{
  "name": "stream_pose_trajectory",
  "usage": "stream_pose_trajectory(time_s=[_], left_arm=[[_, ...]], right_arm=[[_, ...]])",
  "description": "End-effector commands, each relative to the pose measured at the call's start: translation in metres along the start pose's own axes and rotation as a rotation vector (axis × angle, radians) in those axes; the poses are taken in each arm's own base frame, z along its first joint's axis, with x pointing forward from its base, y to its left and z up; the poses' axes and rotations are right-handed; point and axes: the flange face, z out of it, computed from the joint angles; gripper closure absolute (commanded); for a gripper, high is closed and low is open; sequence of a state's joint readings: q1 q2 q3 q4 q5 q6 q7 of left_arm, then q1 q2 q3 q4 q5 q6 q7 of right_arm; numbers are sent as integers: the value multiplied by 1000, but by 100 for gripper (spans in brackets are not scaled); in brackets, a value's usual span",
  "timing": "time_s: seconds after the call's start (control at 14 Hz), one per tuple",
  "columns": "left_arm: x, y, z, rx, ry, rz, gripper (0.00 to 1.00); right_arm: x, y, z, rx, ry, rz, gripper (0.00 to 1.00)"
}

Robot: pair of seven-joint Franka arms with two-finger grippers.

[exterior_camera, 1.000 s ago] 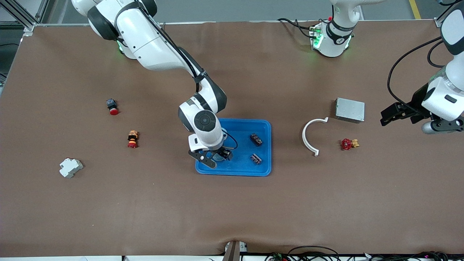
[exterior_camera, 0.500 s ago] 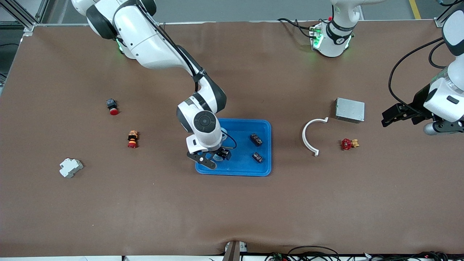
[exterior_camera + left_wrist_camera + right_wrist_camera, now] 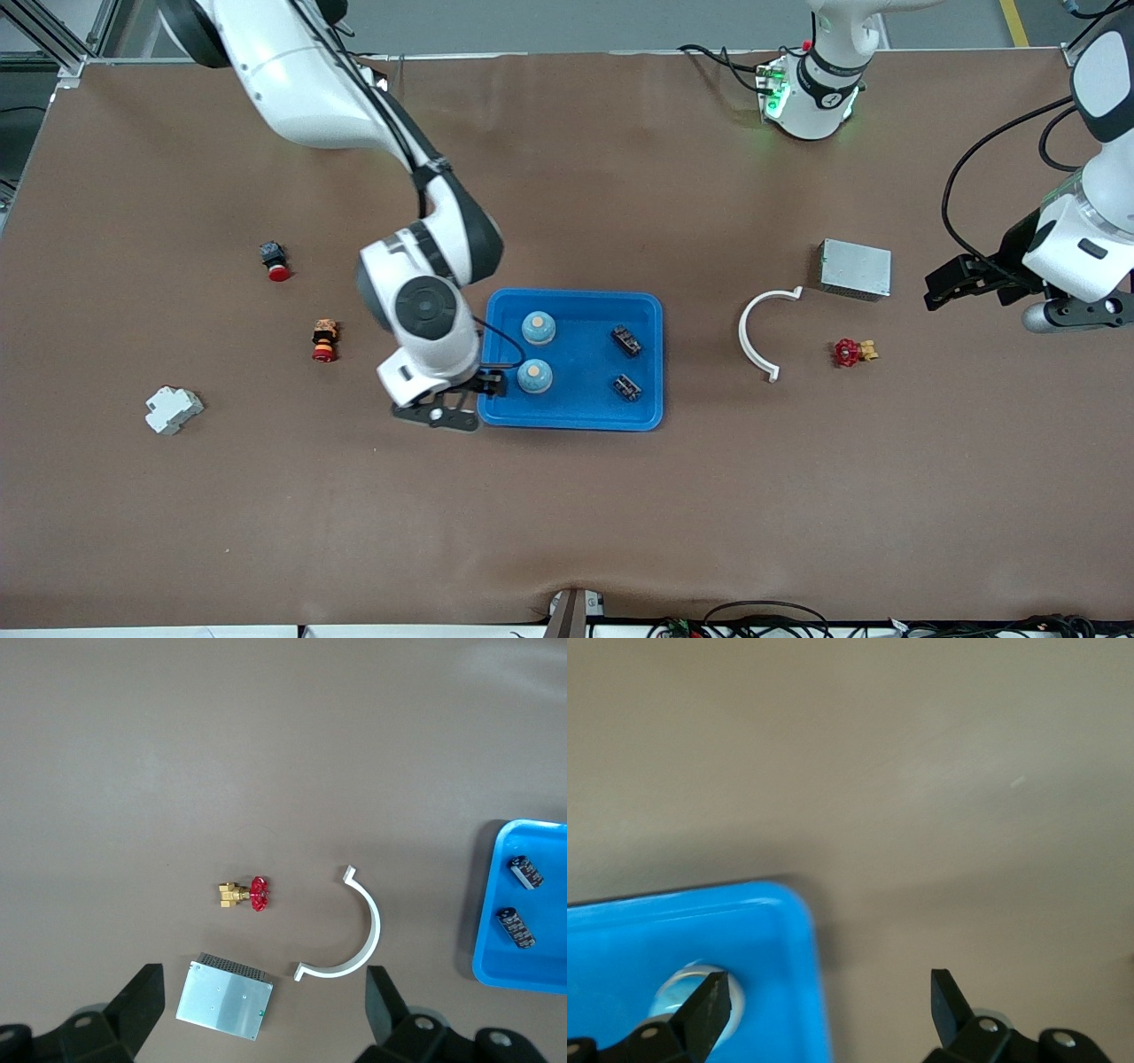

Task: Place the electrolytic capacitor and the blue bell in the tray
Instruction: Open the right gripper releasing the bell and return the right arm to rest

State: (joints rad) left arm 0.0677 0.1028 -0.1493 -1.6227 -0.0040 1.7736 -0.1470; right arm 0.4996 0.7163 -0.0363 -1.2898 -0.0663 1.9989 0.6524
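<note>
Tray status: the shallow bright blue rectangular plastic tray (image 3: 647, 416) sits at frame centre of the front view, holding two pale blue dome-shaped bells (image 3: 535, 376) and two small dark cylindrical electrolytic capacitors (image 3: 626, 340). Right gripper (image 3: 452, 403) hangs over the tray's corner, fingers spread, empty. Left gripper (image 3: 952, 285) waits at the frame's right edge, fingers spread, empty.

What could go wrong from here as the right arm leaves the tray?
The open right gripper hangs over the tray's rim, beside the nearer blue bell; a low sweep might catch the rim and slide the tray, or knock that bell. Shifting the tray could also jostle the two capacitors.
</note>
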Motion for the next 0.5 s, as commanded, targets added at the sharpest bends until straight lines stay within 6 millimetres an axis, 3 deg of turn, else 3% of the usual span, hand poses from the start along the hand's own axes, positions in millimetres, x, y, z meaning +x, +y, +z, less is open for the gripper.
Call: stream_pose_trajectory(time_s=[0.0,0.43], left_arm=[[2,7,-1,11,-8,30,0],[2,0,-3,16,-2,22,0]], right_arm=[[24,66,-38,23,-31,-20,0],[65,196,-87,28,-59,-211,0]])
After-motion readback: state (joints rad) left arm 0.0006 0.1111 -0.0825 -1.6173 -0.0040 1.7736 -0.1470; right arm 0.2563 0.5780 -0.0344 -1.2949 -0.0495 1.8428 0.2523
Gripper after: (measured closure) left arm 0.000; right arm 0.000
